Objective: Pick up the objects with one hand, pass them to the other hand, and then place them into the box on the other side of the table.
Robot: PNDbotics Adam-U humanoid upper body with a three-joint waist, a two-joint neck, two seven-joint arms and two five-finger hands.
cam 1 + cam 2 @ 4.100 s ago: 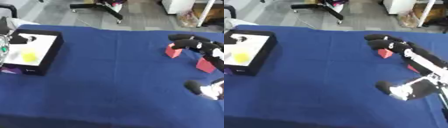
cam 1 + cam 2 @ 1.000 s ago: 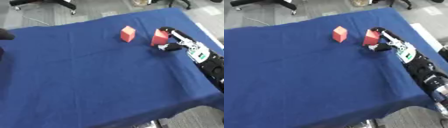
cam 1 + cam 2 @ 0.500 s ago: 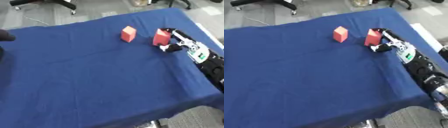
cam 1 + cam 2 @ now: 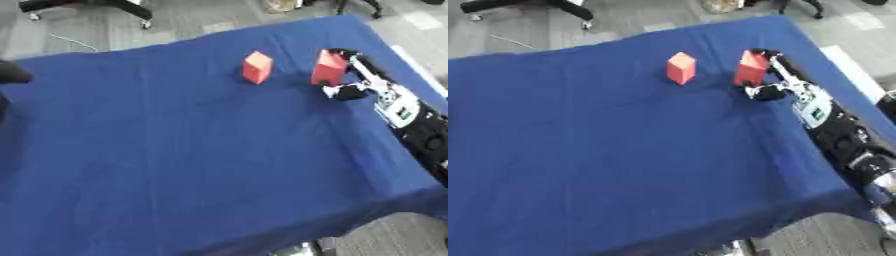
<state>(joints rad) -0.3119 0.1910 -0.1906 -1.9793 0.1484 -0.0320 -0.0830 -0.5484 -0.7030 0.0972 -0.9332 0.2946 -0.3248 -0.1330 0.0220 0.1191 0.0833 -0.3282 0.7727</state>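
Observation:
Two red blocks stand on the blue tablecloth at the far right. The left red block [image 4: 256, 67] stands alone. My right hand [image 4: 360, 76] comes in from the right edge and is on the right red block [image 4: 329, 68], with fingers [image 4: 347, 53] curled round its far side and the thumb [image 4: 340, 91] at its near lower corner. The block is tilted, and I cannot see whether it has left the cloth. A dark rounded shape [image 4: 12, 73] at the left edge looks like part of my left hand. The box shows in neither view.
The blue table [image 4: 175, 160] fills most of both views, with its right edge [image 4: 824, 75] close behind my right hand and its near edge at the bottom. Grey floor and a chair base [image 4: 96, 6] lie beyond the far edge.
Since 4.1 s ago the camera has swung right, so the box has left the view. Over the last second the right block has shifted slightly right and away from the other block, with my hand on it.

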